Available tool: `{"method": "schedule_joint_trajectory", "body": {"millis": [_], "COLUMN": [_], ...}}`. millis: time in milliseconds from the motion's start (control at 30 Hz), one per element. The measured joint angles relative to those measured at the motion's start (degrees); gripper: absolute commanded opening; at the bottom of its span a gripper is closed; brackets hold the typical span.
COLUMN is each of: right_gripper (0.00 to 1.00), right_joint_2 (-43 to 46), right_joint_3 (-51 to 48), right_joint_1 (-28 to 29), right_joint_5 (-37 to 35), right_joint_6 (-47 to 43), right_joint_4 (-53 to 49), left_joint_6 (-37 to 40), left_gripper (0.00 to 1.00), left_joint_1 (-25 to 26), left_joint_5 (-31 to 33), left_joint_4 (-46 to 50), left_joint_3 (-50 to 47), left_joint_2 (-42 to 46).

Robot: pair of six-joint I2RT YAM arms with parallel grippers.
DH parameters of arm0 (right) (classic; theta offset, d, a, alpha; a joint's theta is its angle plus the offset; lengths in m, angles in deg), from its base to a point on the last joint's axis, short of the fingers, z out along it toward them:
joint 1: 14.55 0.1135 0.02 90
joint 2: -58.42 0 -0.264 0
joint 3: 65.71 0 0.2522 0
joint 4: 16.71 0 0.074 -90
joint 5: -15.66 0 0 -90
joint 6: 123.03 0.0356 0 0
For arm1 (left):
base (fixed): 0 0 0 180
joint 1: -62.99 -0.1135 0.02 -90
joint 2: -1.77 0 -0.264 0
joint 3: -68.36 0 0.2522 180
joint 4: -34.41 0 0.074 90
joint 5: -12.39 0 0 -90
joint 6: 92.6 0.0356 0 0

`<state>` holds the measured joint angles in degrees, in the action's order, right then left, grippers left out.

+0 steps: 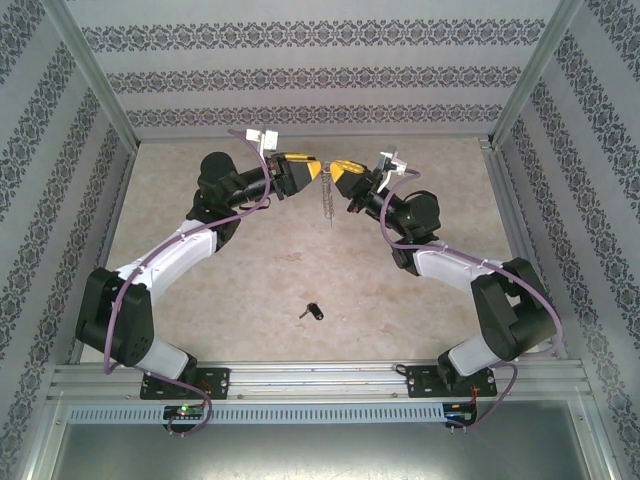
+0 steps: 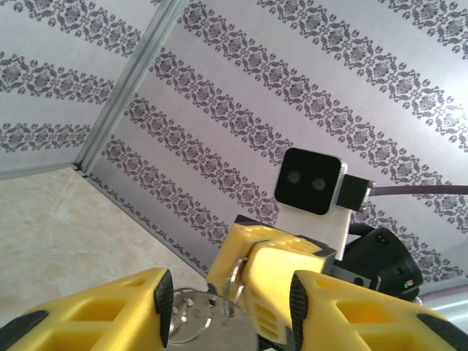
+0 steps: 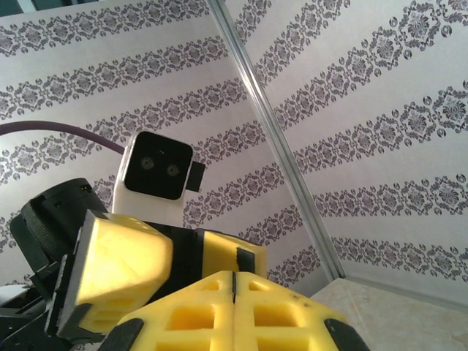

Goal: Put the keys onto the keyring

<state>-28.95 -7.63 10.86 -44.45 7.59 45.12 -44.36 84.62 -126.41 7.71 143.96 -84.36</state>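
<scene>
Up near the middle of the table's (image 1: 250,270) far edge, the two arms meet tip to tip above the surface. The right gripper (image 1: 338,170) has its yellow fingers pressed flat together, only a thin seam between them in the right wrist view (image 3: 234,292), and it pinches the keyring (image 1: 327,205), whose chain-like strip hangs straight down below the fingertips, clear of the table.

The left gripper (image 1: 315,168) faces it from the other side. In the left wrist view its jaws stand partly apart (image 2: 230,300), with the silver loop of the keyring (image 2: 191,320) and the tip of the right gripper (image 2: 256,270) between them. The loop lies just beside the left gripper's left pad (image 2: 164,296); whether pad and metal touch, I cannot tell.

The key (image 1: 312,312), small and dark with a black head, lies flat on the table towards the near edge, roughly midway between the two arm bases and well apart from both grippers.
</scene>
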Motion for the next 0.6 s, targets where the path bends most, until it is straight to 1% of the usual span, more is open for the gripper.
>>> {"method": "schedule_joint_trajectory", "body": {"millis": [267, 600], "right_gripper": [0.00, 0.00], "right_joint_2": [-0.70, -0.72], "right_joint_3": [0.00, 0.00], "right_joint_1": [0.37, 0.37], "right_joint_5": [0.00, 0.00], "right_joint_6": [-0.02, 0.00], "right_joint_4": [-0.02, -0.02], "left_joint_6": [-2.10, -2.71], "left_gripper": [0.44, 0.35], "left_joint_1": [0.00, 0.00], "left_joint_5": [-2.08, -2.45], "left_joint_4": [-2.05, -2.45], "left_joint_3": [0.00, 0.02], "left_joint_2": [-2.49, -2.73]}}
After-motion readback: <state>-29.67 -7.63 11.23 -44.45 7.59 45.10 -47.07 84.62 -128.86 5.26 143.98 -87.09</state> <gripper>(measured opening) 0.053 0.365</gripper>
